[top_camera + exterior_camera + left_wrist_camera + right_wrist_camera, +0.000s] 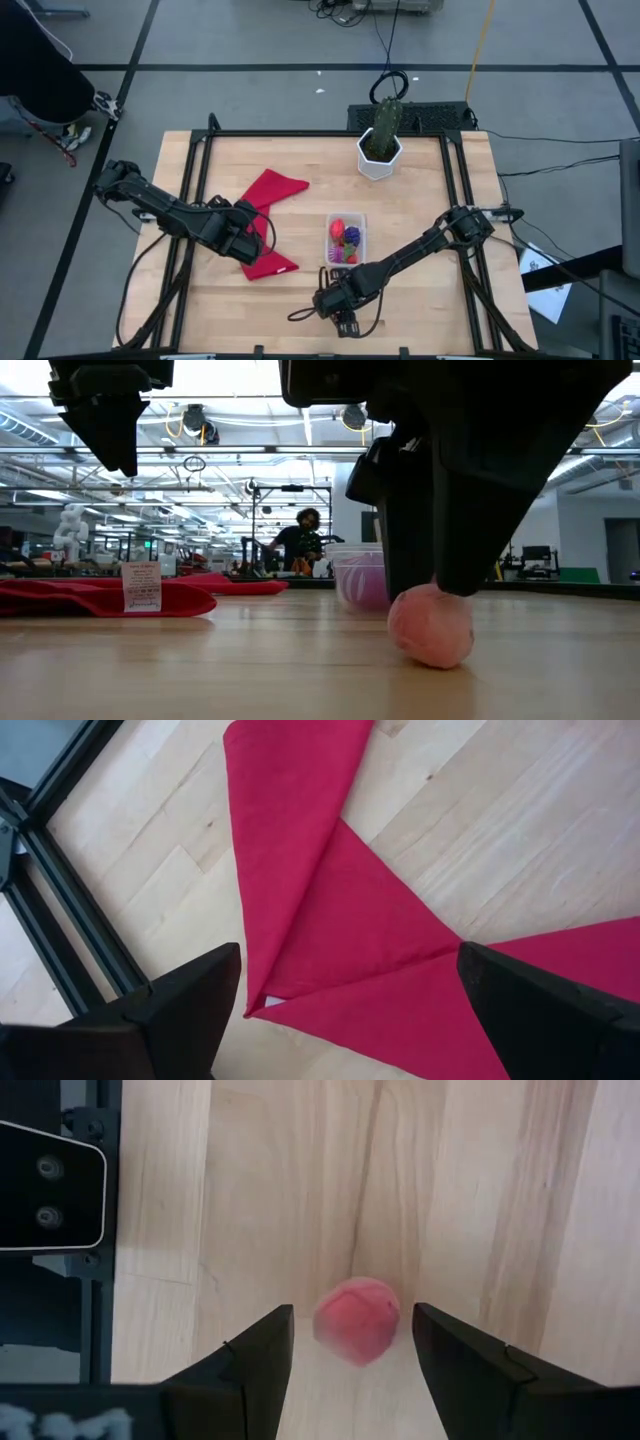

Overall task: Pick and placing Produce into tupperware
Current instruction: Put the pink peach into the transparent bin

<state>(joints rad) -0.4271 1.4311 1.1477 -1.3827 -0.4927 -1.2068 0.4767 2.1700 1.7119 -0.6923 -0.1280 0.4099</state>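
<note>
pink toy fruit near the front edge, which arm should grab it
Right. The right hand already hangs open around the pink toy fruit, a finger on each side. The left hand is open over the red cloth, well off.

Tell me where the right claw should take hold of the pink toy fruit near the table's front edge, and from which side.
Grip the pink toy fruit across its widest middle, coming straight down from above. It is roughly round and sits free on the bare table, so no side is better than another. The right claw is open and already straddles it, one finger on each side; lowering slightly and closing should likely hold it.
</note>
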